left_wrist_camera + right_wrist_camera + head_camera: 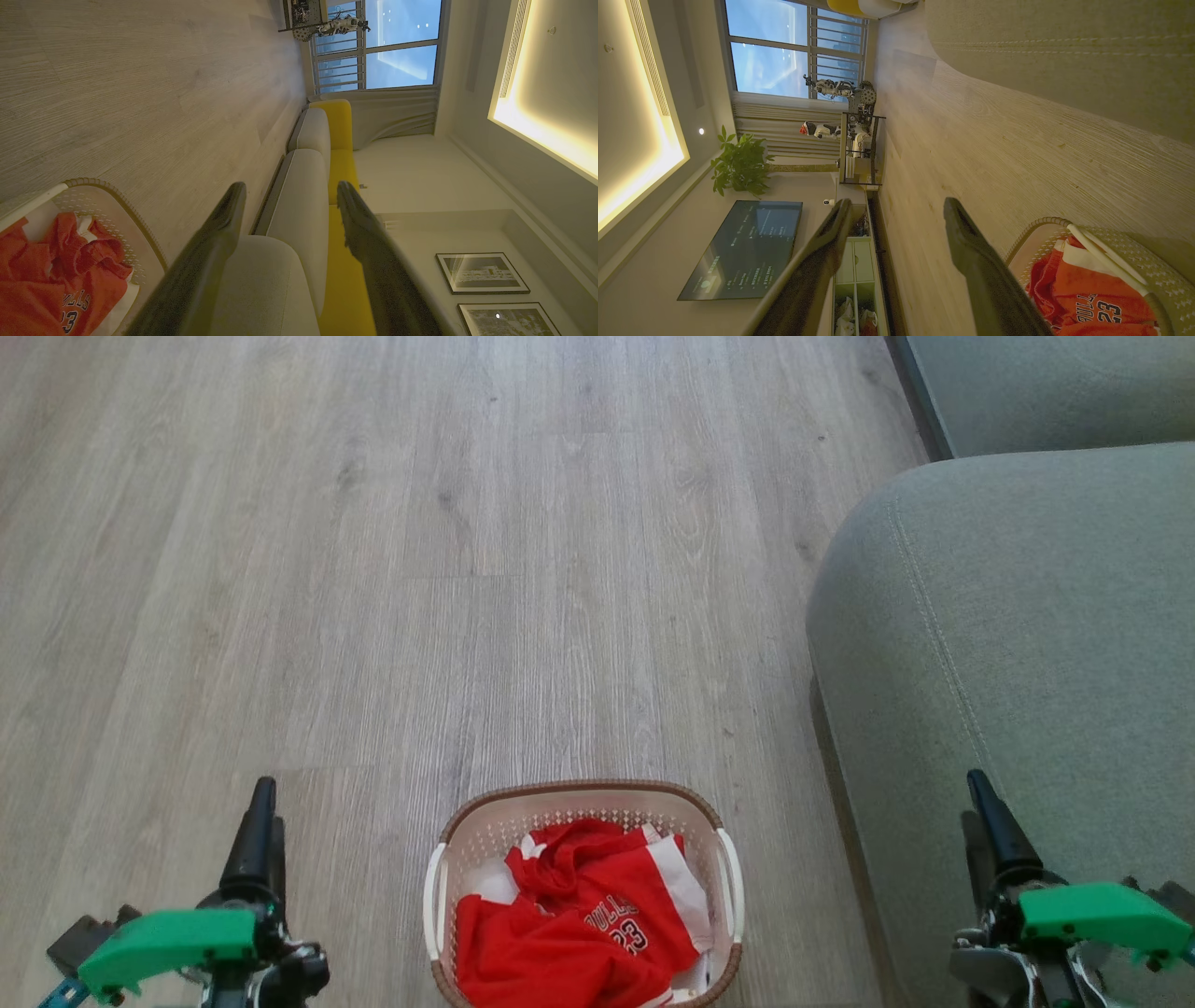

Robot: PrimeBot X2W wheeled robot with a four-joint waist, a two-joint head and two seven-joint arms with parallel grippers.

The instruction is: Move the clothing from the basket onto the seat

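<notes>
Pale wood-grain plank floor (420, 569) throughout, running up to a tall window (766, 60) with a pleated curtain (775, 116) just beside it. Along one wall: dark television (742, 249), leafy green plant (740, 165) near it, metal rack (859, 140) carrying small white figures, low open-front cabinet (854, 275). On the opposite wall: two black-framed pictures (481, 273) close together, yellow back cushions (338, 135) lined up toward the window, warm glowing ceiling cove (537, 126) above.

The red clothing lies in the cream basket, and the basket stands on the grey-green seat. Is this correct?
Not quite: the clothing lies in the basket, but the basket stands on the wooden floor beside the seat, as the head view shows.
</notes>
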